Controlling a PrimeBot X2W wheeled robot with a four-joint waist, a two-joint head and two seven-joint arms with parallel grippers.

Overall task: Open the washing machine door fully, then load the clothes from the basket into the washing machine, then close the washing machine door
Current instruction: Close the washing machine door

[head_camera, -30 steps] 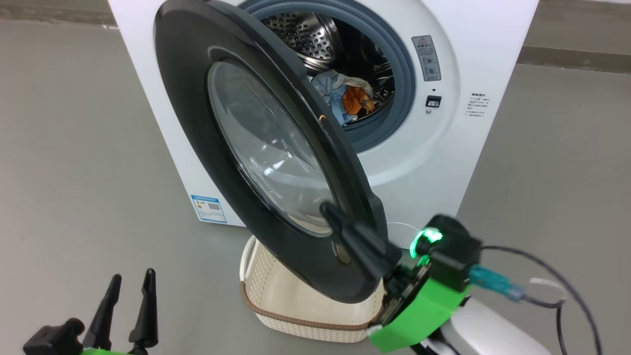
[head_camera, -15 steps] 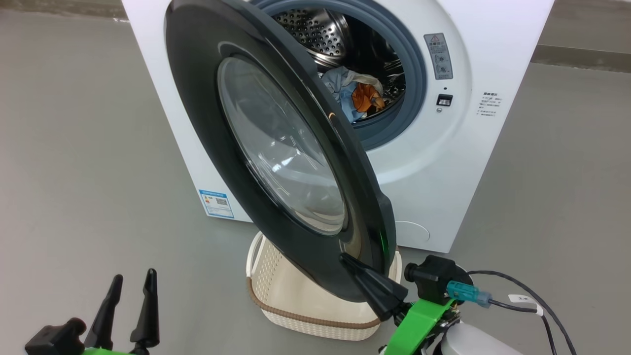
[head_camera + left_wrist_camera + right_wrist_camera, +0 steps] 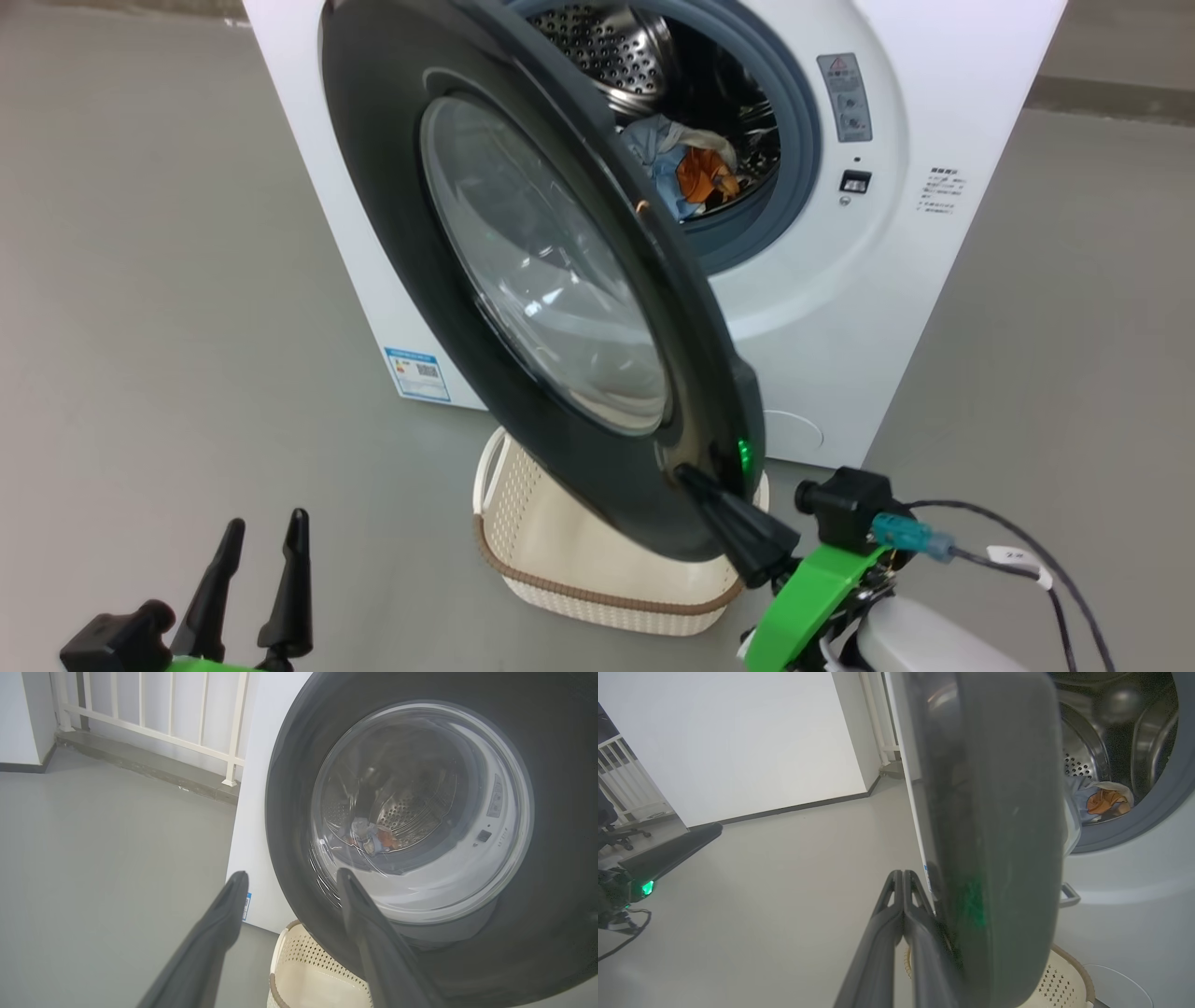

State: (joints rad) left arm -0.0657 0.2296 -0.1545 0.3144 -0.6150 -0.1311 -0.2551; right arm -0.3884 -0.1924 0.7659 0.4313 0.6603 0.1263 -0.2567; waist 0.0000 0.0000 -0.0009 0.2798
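Observation:
The washing machine (image 3: 840,308) stands ahead with its glossy black door (image 3: 392,233) partly open, hinged on the left. The clothes (image 3: 686,168) lie inside the steel drum, light blue with an orange print, and also show through the door glass (image 3: 373,837). Below the door's free edge sits the cream basket (image 3: 597,597), its visible inside bare. My right gripper (image 3: 695,481) is shut on nothing, its tips (image 3: 903,877) touching the door's outer face near the lower free edge (image 3: 999,812). My left gripper (image 3: 266,527) is open and apart from everything, pointing at the door (image 3: 290,877).
Grey floor surrounds the machine. A white railing (image 3: 173,709) runs behind its left side, and a white wall stands beyond. A blue label sticker (image 3: 417,373) marks the machine's lower front corner. A cable (image 3: 1027,560) trails from my right wrist.
My right gripper has dropped from the door's face to its lower free edge and its wrist has turned. The head camera has shifted slightly. The left gripper has stayed put.

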